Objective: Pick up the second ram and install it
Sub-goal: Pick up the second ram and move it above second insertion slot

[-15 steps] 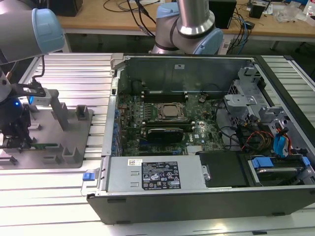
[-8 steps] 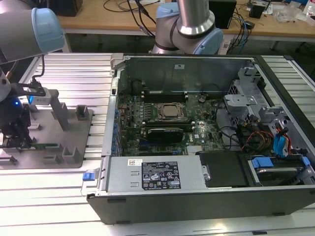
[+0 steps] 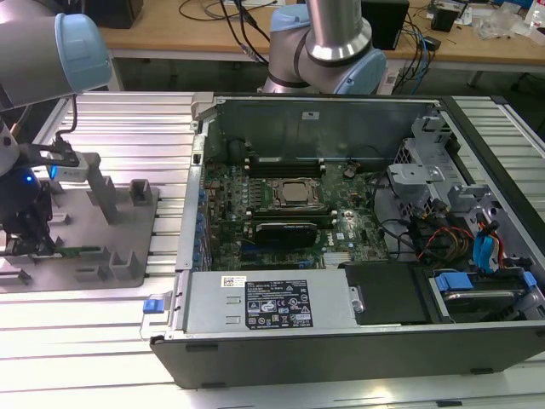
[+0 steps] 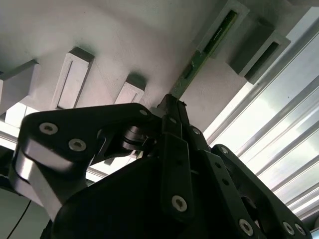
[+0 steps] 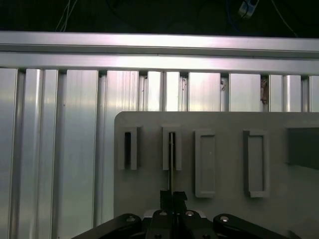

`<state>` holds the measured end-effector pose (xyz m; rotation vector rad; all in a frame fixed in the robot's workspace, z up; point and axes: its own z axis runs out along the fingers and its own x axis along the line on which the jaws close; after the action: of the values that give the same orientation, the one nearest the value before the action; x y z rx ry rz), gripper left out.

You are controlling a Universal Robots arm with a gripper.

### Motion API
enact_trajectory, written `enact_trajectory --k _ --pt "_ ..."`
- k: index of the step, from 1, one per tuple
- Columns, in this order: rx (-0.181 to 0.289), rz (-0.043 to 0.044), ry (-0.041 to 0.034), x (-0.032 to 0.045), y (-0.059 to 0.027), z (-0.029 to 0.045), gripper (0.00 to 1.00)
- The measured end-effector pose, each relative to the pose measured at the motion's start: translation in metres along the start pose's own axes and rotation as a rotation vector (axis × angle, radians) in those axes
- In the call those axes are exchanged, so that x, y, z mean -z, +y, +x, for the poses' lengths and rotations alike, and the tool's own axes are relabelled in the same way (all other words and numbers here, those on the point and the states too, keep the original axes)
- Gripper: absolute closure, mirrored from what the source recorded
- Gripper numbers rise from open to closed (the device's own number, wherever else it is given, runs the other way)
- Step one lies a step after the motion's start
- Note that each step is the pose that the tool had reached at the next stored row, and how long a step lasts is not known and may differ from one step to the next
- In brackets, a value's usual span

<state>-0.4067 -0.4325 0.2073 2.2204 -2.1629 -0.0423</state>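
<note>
In the exterior view the hand (image 3: 39, 240) is down at the grey holder plate (image 3: 128, 226) on the bench (image 3: 85, 332), at one end of the second ram (image 3: 81, 251), well apart from the open computer case (image 3: 341, 354) (so installing is all left to do). In the second wrist view the hand (image 4: 172, 102) pinches the green stick's near end, its far part seated in a holder block (image 4: 219, 30). In the first wrist view the ram (image 5: 171, 159) stands edge-on in its slot: gripped, I judge, but not lifted.
</note>
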Motion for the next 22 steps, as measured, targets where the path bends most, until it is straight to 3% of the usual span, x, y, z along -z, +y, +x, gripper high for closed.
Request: enact_trajectory --k 15,17,22 --pt "-0.015 -0.0003 -0.0007 0.0047 0.0003 0.0000 0.91" --pt "-0.015 -0.0002 -0.0001 0.0121 0.0006 0.0001 0.91" --pt "-0.015 -0.0001 0.0011 0.0406 0.0020 0.0004 0.91"
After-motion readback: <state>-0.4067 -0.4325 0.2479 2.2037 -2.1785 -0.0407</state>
